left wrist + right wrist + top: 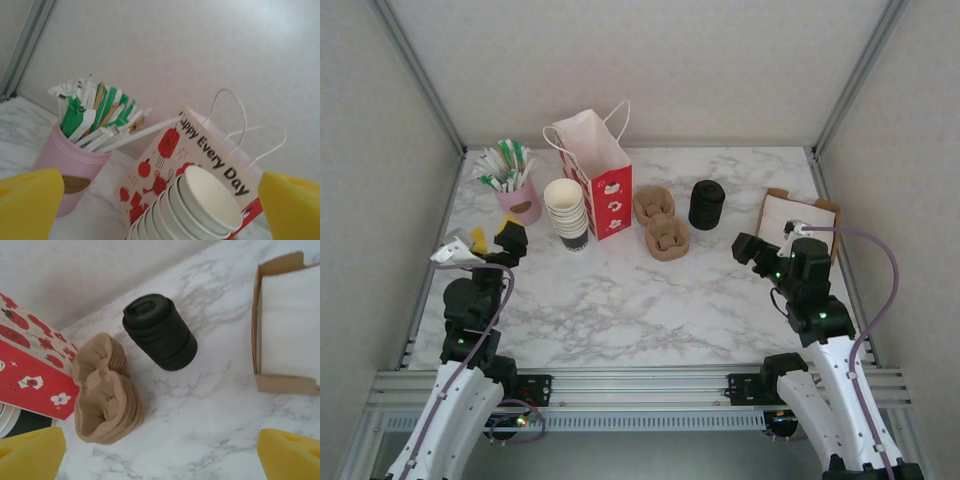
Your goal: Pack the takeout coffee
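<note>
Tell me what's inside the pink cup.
White and green wrapped sticks stand bunched in the pink cup, tops fanning above the rim. Its wall hides their lower ends and the bottom.

The table (620, 300) has a white marble pattern with grey veins and a metal frame along its edges. 6 things stand on it, all in the far half. At the far left is a pink holder (520, 203) full of green and white sticks. Just to its right is a stack of cream paper cups (566, 212), and close beside it a red and white paper bag (603, 185) stands upright. Right of the bag lies a stack of brown pulp carriers (667, 240), then a black stack of lids (706, 204). A low cardboard box (285, 384) sits at the right edge.
</note>
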Controlling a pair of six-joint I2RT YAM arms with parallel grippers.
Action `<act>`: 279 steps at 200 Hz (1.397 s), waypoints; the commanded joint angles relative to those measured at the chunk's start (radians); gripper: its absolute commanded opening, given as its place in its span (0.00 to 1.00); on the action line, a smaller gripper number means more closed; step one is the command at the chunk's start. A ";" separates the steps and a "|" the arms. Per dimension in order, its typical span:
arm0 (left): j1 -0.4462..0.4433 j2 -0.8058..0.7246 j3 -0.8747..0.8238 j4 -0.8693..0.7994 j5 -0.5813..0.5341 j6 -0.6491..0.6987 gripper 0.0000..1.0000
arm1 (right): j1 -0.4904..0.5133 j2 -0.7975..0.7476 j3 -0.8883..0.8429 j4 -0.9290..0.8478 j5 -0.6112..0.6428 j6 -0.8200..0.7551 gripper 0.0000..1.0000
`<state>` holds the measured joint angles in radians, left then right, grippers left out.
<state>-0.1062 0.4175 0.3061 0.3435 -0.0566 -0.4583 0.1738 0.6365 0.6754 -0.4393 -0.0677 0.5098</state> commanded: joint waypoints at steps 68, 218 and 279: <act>-0.007 0.001 -0.019 -0.119 -0.114 -0.028 0.99 | 0.005 0.253 0.019 0.144 -0.225 0.091 0.99; -0.005 0.203 -0.027 -0.047 -0.085 -0.146 1.00 | 0.519 0.807 0.711 -0.145 -0.021 -0.152 0.78; -0.013 0.312 0.299 -0.450 -0.014 -0.256 1.00 | 0.530 0.867 0.726 -0.171 0.066 -0.138 0.79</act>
<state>-0.1101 0.6857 0.4603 0.1020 -0.1299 -0.6605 0.7044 1.5093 1.4021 -0.5785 -0.0586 0.3870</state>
